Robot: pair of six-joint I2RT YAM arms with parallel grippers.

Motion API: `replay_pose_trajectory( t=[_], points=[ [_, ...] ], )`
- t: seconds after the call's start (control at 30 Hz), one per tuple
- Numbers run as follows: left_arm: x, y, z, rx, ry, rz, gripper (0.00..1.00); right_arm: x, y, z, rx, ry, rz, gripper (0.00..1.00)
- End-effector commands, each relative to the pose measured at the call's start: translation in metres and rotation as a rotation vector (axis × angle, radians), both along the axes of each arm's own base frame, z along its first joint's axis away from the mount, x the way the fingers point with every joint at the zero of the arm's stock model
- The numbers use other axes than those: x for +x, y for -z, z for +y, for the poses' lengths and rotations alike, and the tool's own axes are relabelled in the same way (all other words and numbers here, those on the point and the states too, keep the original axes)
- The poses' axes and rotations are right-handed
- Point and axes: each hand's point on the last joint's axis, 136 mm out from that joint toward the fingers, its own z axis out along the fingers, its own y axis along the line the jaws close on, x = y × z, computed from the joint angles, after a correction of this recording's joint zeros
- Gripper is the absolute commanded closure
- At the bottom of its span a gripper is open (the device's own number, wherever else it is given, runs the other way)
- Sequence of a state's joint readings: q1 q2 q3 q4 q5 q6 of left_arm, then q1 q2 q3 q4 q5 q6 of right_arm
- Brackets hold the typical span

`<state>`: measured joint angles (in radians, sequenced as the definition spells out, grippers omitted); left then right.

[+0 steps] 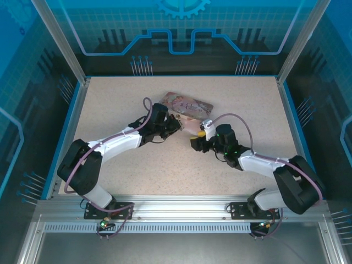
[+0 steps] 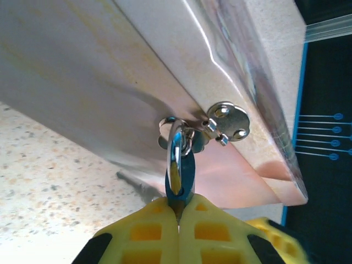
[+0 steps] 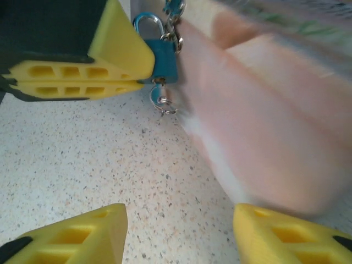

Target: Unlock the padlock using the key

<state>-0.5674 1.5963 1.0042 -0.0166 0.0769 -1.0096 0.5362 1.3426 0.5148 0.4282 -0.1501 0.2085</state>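
I've got the left gripper (image 2: pixel 177 212) clamped on the padlock (image 2: pixel 180 176) to steady it where its shackle hangs through the tin (image 2: pixel 110 82) hasp (image 2: pixel 225 124). The key (image 3: pixel 159 83) sits in the keyway. The right gripper (image 3: pixel 179 231) is open and empty, with the key ahead of its fingertips, not touching.

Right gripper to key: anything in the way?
Nothing visible. Bare table lies between the open right gripper and the key at the padlock base. The left gripper clamps the padlock on one side; the pink tin crowds the other.
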Motion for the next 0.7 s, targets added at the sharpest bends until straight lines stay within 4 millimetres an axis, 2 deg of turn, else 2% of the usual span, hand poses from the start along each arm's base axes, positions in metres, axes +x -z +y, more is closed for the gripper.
replay_pose_trajectory(
  t=[0.0, 0.17, 0.27, 0.33, 0.37, 0.5, 0.67],
  points=[
    [0.000, 0.016, 0.011, 0.084, 0.013, -0.020, 1.00, 0.000, -0.006, -0.017, -0.029, 0.057, 0.020, 0.41],
    [-0.007, 0.042, 0.031, 0.145, -0.003, 0.008, 1.00, 0.016, -0.025, -0.034, -0.088, 0.170, 0.074, 0.35],
    [-0.010, 0.052, 0.039, 0.193, 0.007, 0.018, 1.00, 0.030, -0.039, -0.034, -0.103, 0.210, 0.106, 0.31],
    [-0.012, 0.061, 0.044, 0.199, 0.006, 0.035, 1.00, 0.040, -0.037, -0.032, -0.140, 0.233, 0.155, 0.30],
    [-0.012, 0.064, 0.045, 0.196, 0.004, 0.039, 1.00, 0.048, -0.043, -0.030, -0.148, 0.251, 0.160, 0.29],
    [-0.015, 0.079, 0.049, 0.212, 0.003, 0.063, 1.00, 0.066, -0.029, -0.031, -0.250, 0.326, 0.223, 0.25],
    [-0.016, 0.089, 0.057, 0.265, -0.003, 0.071, 1.00, 0.084, -0.013, -0.028, -0.320, 0.379, 0.261, 0.20]
  ],
)
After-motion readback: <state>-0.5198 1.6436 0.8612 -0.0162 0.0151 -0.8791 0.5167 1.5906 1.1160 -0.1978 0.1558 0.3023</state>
